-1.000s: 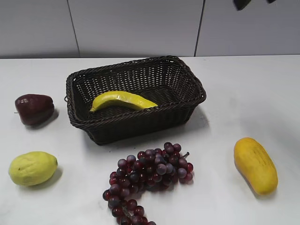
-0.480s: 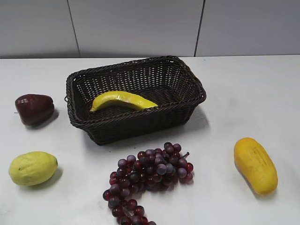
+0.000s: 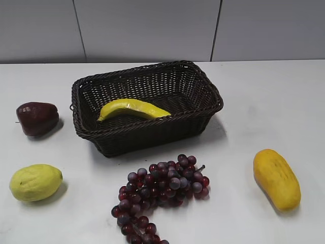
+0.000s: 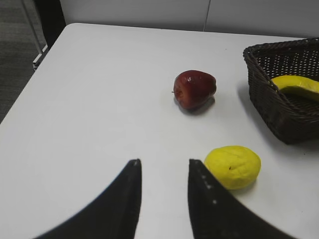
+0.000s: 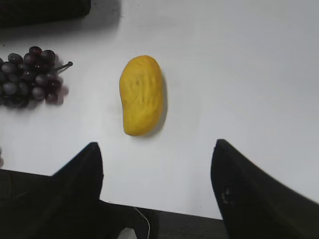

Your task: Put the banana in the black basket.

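The banana (image 3: 133,109) lies inside the black basket (image 3: 203,86) at the middle back of the table. In the left wrist view its end (image 4: 298,85) shows over the black basket's rim (image 4: 264,94). Neither gripper shows in the exterior view. My left gripper (image 4: 163,162) is open and empty above the table's left part, near a yellow-green lemon-like fruit (image 4: 233,166). My right gripper (image 5: 157,145) is open and empty over the table's front edge, near the orange-yellow oblong fruit (image 5: 142,94).
A dark red fruit (image 3: 36,118) sits left of the basket and the lemon-like fruit (image 3: 35,182) at the front left. A bunch of purple grapes (image 3: 157,195) lies in front of the basket. The oblong fruit (image 3: 277,178) lies at the front right.
A dark arm part at the top right of the exterior view one second ago has left the view. The fruits and the basket have not moved.
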Motion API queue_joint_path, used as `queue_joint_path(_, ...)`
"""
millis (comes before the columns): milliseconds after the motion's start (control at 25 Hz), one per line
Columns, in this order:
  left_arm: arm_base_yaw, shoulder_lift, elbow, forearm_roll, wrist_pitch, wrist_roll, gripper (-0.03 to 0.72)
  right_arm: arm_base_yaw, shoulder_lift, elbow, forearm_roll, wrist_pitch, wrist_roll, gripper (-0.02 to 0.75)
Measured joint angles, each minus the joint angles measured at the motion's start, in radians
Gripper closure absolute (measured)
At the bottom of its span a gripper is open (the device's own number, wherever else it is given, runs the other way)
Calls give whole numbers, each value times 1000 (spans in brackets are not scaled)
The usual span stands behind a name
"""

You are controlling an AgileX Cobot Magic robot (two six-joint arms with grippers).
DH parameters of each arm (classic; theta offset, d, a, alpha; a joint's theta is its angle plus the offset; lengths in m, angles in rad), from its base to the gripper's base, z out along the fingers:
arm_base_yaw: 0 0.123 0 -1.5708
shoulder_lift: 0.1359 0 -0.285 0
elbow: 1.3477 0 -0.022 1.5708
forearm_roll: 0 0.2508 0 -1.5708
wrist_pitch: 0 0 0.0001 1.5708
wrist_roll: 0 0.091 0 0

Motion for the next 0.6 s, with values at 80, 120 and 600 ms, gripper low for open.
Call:
queue_joint_path(80, 0, 0, 0, 0, 0, -1, 452, 0, -82, 43, -1, 0, 0, 195)
queue_joint_path(120, 0, 0, 0, 0, 0, -1, 452, 0, -116, 65, -2, 0, 1, 195)
queue_joint_path(600, 0, 0, 0, 0, 0, 1, 452, 0, -354, 300, -45, -20, 2, 230)
